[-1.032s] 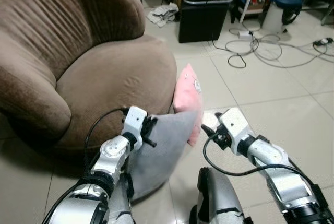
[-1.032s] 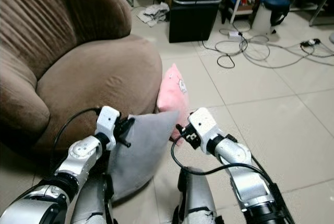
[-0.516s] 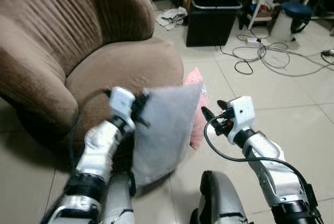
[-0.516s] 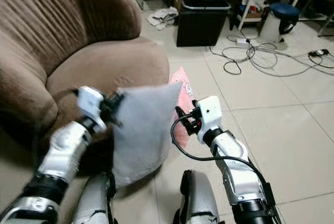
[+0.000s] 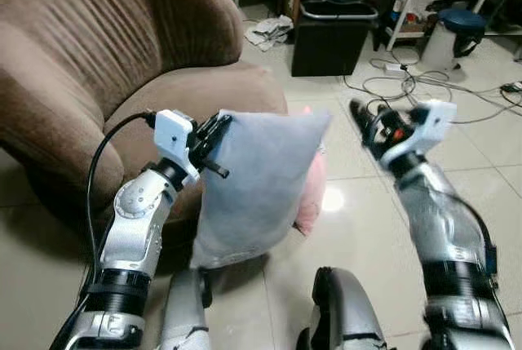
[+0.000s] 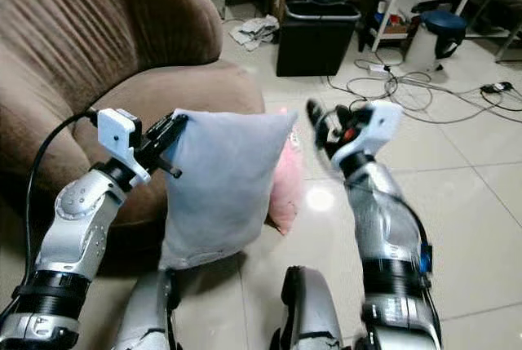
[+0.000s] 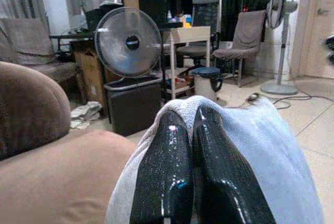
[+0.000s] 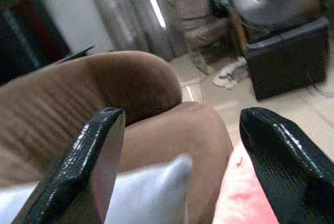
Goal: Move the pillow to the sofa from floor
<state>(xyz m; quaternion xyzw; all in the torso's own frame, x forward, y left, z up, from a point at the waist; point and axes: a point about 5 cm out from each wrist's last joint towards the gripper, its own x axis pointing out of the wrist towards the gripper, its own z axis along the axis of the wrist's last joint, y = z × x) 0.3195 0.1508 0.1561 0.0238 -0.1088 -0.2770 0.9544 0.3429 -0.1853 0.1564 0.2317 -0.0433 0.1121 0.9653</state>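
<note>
Tiled floor fronts a brown sofa; the left end effector pinches the grey pillow aloft beside the seat, a pink pillow behind. Left wrist: fingers clamped on fabric. Right wrist: right end effector spread wide.

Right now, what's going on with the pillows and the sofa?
The left gripper is shut on the upper corner of a pale grey fabric pillow, holding it up off the tiled floor beside the round brown plush sofa. The right gripper is open, raised in the air just past the pillow's far corner. A pink pillow sits behind the grey one, by the sofa's base.
</note>
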